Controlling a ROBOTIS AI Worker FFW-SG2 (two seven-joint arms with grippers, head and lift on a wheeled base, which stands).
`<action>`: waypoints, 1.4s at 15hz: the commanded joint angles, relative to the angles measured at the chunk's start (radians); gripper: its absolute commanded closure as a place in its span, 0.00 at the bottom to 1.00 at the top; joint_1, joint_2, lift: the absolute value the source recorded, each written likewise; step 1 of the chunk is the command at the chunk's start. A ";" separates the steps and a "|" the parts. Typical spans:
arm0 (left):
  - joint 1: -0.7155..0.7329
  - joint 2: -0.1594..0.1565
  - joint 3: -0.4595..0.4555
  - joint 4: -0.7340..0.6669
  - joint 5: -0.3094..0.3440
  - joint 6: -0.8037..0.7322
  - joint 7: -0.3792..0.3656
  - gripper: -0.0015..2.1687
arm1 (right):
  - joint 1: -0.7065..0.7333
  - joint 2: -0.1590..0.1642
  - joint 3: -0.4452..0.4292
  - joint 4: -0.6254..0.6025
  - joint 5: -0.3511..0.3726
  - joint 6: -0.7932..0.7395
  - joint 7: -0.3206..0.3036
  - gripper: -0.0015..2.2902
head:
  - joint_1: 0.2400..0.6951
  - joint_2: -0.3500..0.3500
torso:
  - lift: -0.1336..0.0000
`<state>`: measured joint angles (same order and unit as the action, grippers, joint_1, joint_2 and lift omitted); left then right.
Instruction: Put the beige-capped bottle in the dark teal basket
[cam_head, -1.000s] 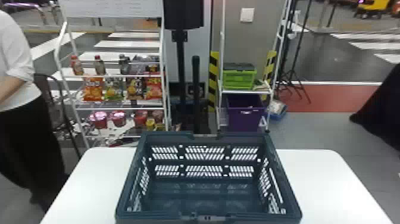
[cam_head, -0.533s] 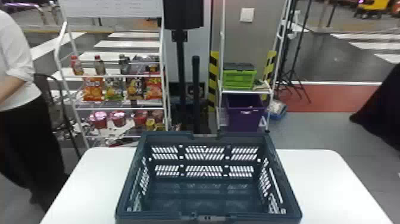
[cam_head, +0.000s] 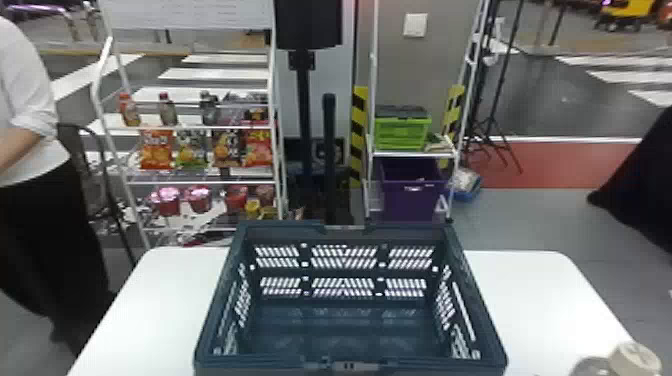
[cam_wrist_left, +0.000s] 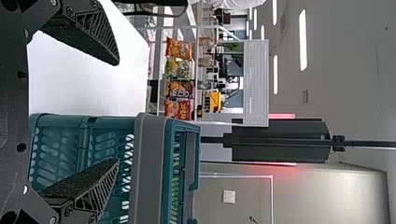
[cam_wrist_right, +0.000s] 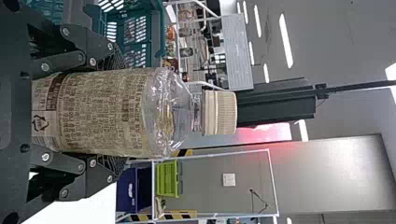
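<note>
The dark teal basket (cam_head: 350, 330) stands on the white table, its inside bare. At the head view's bottom right corner, right of the basket, the bottle's beige cap (cam_head: 634, 361) shows with part of its clear shoulder. In the right wrist view my right gripper (cam_wrist_right: 112, 112) is shut on the beige-capped bottle (cam_wrist_right: 98, 112), one finger on each side of its labelled body, with the cap free. My left gripper (cam_wrist_left: 116, 112) stands open beside the basket (cam_wrist_left: 149, 172) in the left wrist view, nothing between its fingers.
The white table (cam_head: 530, 290) extends on both sides of the basket. Behind it stand a snack shelf (cam_head: 200, 177), a black post (cam_head: 328, 150) and a rack with a green crate (cam_head: 402, 131) and a purple bin (cam_head: 411, 192).
The bottle's beige cap and shoulder have come into the head view at the bottom right corner. The basket has stayed where it was.
</note>
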<state>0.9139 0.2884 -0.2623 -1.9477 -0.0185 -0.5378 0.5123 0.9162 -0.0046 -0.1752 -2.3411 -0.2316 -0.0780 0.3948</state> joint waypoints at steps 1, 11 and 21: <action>0.003 0.002 0.000 0.000 -0.001 -0.009 0.000 0.07 | -0.062 0.006 0.016 -0.070 0.009 0.163 -0.016 0.34 | 0.57 0.50 | 1.00; 0.002 0.000 0.000 0.020 0.002 -0.018 0.000 0.07 | -0.545 -0.012 0.230 -0.158 0.086 1.041 -0.269 0.34 | 0.57 0.50 | 1.00; -0.009 -0.002 0.005 0.046 0.022 -0.037 -0.005 0.07 | -0.869 0.006 0.359 0.135 0.094 1.252 -0.360 0.34 | 0.57 0.50 | 1.00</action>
<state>0.9065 0.2868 -0.2600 -1.9065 -0.0011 -0.5684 0.5076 0.0773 -0.0030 0.1742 -2.2584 -0.1372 1.1841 0.0356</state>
